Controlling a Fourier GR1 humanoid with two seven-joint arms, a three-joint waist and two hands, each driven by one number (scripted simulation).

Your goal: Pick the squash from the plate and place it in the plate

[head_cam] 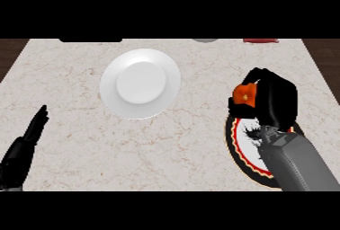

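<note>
An orange squash sits in my right hand, whose black fingers curl round it above the far edge of a dark-rimmed patterned plate at the right. My forearm hides most of that plate. A plain white plate lies on the marble counter at centre left, with nothing on it. My left hand rests at the lower left, fingers straight and pointing up the view, well apart from both plates.
Along the counter's far edge show a black object, a grey round thing and a red thing, all cut off by the view. Dark wood floor flanks the counter on both sides.
</note>
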